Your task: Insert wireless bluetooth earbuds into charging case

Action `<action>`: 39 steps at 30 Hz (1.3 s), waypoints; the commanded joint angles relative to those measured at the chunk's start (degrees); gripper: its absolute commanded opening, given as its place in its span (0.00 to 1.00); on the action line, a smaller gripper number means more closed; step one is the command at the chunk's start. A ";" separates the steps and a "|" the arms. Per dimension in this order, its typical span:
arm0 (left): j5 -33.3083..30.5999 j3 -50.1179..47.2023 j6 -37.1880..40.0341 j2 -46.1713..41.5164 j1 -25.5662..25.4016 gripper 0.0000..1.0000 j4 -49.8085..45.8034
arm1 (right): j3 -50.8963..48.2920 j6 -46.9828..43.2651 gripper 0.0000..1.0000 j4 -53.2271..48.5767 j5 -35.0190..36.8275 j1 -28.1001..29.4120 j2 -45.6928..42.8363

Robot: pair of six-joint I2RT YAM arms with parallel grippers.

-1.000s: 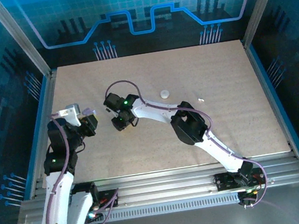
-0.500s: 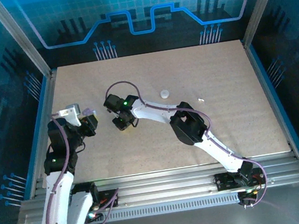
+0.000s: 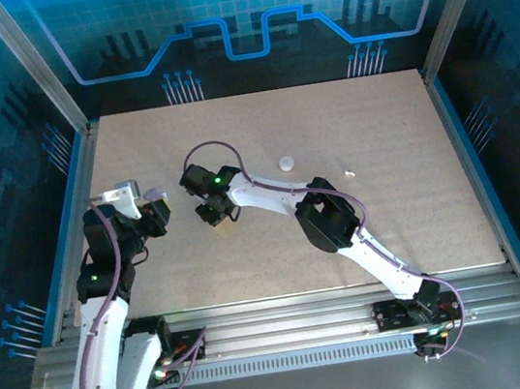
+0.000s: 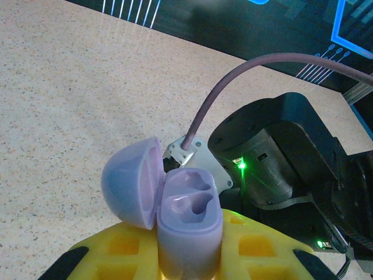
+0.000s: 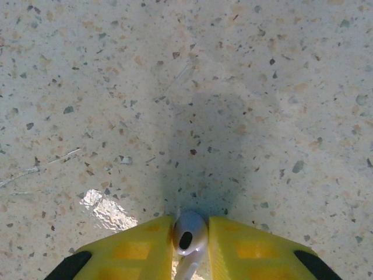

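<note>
Lavender plastic sits clamped between the yellow fingers of my left gripper [image 4: 187, 233]: the charging case [image 4: 189, 224], held upright. Its lid [image 4: 131, 182] is swung open to one side, and the two wells face up and look hollow from here.

My right gripper [image 5: 190, 221] is pinched shut on a whitish earbud [image 5: 189, 233]. The bud's rounded head pokes out just past the fingertips, and its stem runs back between the pads, so its long axis lies along my fingers. That gripper points down at the speckled table [image 3: 390, 214], close above it.

In the overhead view the case lies to the left of my right gripper and a little farther from the bases, near but not touching. The right arm carries the bud and is the one that has to close the gap.

The move ahead, as I judge it, turns on this: the bud points down at the table beside the case, while the wells open upward. I would need to rise, cross leftward and come down over the mouth clear of the lid.
</note>
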 commanded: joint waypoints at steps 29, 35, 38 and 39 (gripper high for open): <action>3.18 -0.41 1.54 0.68 0.49 0.17 1.26 | -32.98 10.27 0.21 -1.99 4.78 -1.09 -24.17; 3.49 -0.46 1.82 0.70 0.49 0.17 1.22 | -35.18 11.47 0.21 -3.36 4.80 -1.25 -25.77; 4.74 -1.00 1.87 0.71 0.40 0.17 2.15 | -37.09 12.12 0.21 -1.70 5.33 -1.43 -27.60; 5.61 -1.20 1.73 0.77 0.27 0.17 2.64 | -37.96 12.43 0.21 -0.75 5.48 -1.54 -28.55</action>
